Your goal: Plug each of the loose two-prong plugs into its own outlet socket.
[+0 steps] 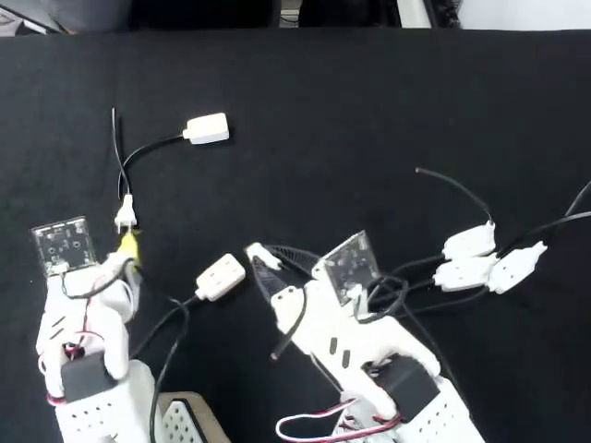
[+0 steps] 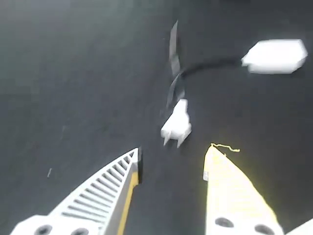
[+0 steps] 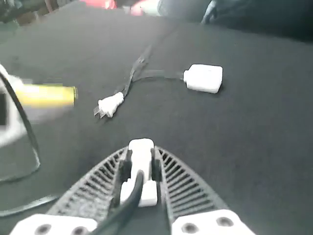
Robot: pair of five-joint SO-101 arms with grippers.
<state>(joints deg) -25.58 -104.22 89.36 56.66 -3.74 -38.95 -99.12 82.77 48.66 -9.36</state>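
So, the left claw [image 2: 173,151] is low over the bench [image 1: 369,111] with its jaws apart. The loose plug [image 2: 177,125] lies flat just ahead of the tips, untouched. Its prongs point back at the claw and its cord runs straight away to a loose end, crossing the far socket's separate cord. The open stance looks like lining up to pinch the plug body by its sides. The grip isn't made yet.

The right claw [image 3: 141,149] is clamped on a held plug [image 3: 143,169]. The white body is squeezed between the fingers and its black cord trails back under the wrist. The prongs are hidden, so I can't tell which way they face. From above, this claw [image 1: 261,259] sits just beside the near socket [image 1: 220,276], not touching it. The plug is probably held nose-out that way so it can be pushed straight into that socket.

Risk: the near socket lies loose on the bench with nothing pinning it, so a push may just slide it. The left claw is busy elsewhere, near the loose plug [image 1: 126,214].

A white connector cluster [image 1: 471,258] with tangled cords sits well apart on the other side. It looks like pairs already mated, but I can't confirm that. Judged progress is partway, with at least two plugs left.
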